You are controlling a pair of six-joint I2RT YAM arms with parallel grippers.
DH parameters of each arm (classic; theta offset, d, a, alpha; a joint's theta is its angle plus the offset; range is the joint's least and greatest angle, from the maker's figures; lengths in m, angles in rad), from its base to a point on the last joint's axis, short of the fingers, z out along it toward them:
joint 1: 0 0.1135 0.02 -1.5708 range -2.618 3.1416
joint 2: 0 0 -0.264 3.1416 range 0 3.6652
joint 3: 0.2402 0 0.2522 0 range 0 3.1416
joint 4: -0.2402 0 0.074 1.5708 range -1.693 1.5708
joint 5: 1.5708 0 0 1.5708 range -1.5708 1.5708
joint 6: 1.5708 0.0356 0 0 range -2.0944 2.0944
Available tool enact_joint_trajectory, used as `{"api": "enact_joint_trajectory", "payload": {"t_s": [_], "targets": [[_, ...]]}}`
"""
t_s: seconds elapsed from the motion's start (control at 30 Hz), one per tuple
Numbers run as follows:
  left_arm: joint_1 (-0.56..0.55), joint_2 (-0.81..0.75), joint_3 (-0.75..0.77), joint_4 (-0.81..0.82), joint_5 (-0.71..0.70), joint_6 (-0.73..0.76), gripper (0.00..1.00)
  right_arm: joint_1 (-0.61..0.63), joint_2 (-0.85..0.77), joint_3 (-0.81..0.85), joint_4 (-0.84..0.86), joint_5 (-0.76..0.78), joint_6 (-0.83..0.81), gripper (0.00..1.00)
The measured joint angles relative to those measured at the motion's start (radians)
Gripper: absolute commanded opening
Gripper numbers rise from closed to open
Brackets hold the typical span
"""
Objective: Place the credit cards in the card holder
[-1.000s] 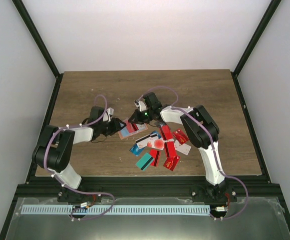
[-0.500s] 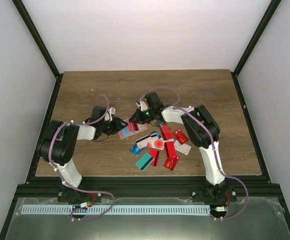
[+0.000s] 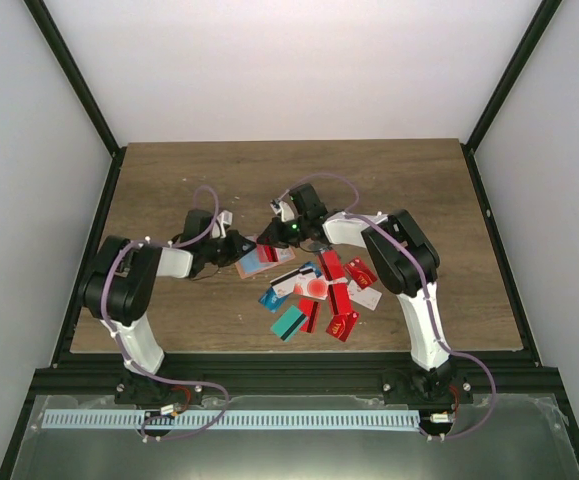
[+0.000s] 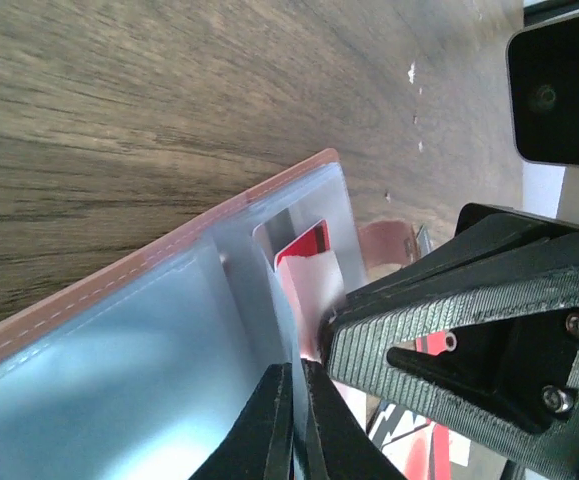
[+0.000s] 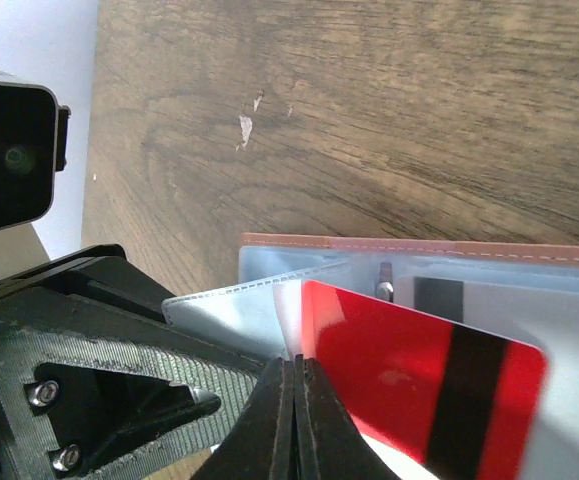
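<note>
– At the middle of the surface (image 3: 169,180): card holder (image 3: 257,262) lying open, salmon edge outward, between the two arms. Where does each tool stand?

– Tips of the left tool (image 4: 291,378) are pinched together on the holder's clear sleeve (image 4: 149,350), with thin film between them. The right tool (image 5: 296,368) is clamped on a red card (image 5: 399,370) with a black stripe, gripped at one long edge. The card lies over the open holder at the sleeve mouth. Cannot tell whether any of it is under the film.

– Handling?

– The card is likely light, stiff and glossy, so apt to slip in a weak pinch. The long-edge grip leaves the rest free to lead in. The holder looks light and floppy and would probably slide on the wood unless pinned. The film is soft and could buckle if a corner catches. Best hold is on the film lip, as the left has it.

– The other credit cards?

– A loose heap (image 3: 324,295) just right of the holder and nearer the bases, many overlapping. Cards lying flat will be hard to get under, so take one that overhangs a neighbour.

– Writing?

– None readable. Some red cards in the heap carry pale marks, too small to read. A striped card shows behind the film, no legible print.
</note>
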Motion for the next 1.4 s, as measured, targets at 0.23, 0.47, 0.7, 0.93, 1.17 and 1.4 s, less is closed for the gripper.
{"api": "enact_joint_trajectory", "payload": {"t_s": [0.23, 0.47, 0.7, 0.93, 1.17, 1.4], "targets": [[0.000, 0.033, 0.006, 0.041, 0.018, -0.019, 0.04, -0.001, 0.000, 0.000, -0.008, 0.003, -0.014, 0.19], [0.000, 0.034, 0.006, 0.042, 0.021, -0.021, 0.04, -0.002, -0.036, -0.005, -0.074, 0.077, -0.073, 0.28], [0.000, 0.034, 0.005, 0.042, 0.021, -0.019, 0.04, -0.007, -0.117, -0.027, -0.104, 0.174, -0.126, 0.29], [0.000, 0.038, 0.001, 0.042, 0.021, -0.019, 0.04, -0.007, -0.117, -0.030, -0.141, 0.258, -0.155, 0.27], [0.000, 0.038, 0.001, 0.042, 0.022, -0.017, 0.04, -0.007, -0.106, -0.030, -0.147, 0.292, -0.170, 0.26], [0.000, 0.038, 0.001, 0.042, 0.022, -0.016, 0.05, -0.005, -0.079, -0.031, -0.152, 0.310, -0.173, 0.26]]}}
